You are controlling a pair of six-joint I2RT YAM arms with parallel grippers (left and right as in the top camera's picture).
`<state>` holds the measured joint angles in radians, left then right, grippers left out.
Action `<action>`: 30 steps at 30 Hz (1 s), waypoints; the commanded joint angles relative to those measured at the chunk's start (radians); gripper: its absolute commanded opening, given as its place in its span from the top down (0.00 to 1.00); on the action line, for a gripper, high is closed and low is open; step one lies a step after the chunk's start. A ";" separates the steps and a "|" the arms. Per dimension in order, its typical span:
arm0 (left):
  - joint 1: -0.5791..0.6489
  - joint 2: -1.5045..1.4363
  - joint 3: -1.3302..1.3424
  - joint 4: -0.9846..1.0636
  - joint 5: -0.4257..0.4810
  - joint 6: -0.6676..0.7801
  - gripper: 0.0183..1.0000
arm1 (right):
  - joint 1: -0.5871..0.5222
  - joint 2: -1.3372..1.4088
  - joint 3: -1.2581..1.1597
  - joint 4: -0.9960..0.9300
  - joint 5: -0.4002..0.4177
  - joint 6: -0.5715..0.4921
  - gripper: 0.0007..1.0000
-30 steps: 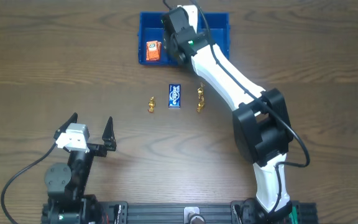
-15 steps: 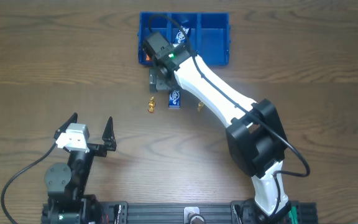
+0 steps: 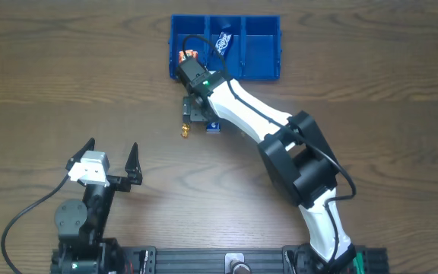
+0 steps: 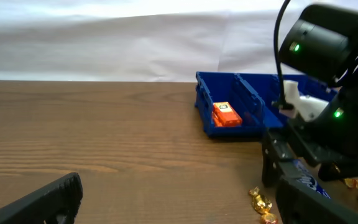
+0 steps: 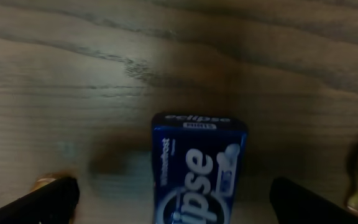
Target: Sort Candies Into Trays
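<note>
Down from the blue plastic tray (image 3: pixel 263 57) came the right arm (image 3: pixel 242 114); its jaws now hang wide open over the small dark blue candy box (image 5: pixel 197 168) lying flat on the brown wooden bench (image 3: pixel 67 76). It should drop straight, keep the box in the middle, then squeeze its long sides gently.

White print on blue pack (image 5: pixel 197 171)
</note>
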<state>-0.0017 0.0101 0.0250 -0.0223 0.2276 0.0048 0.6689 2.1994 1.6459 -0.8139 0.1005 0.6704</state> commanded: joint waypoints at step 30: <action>0.003 -0.005 -0.020 -0.032 0.017 0.014 0.00 | -0.027 -0.126 0.046 -0.101 0.099 0.007 0.96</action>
<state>-0.0017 0.0101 0.0250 -0.0223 0.2276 0.0048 0.6594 2.1895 1.6474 -0.8932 0.1200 0.6815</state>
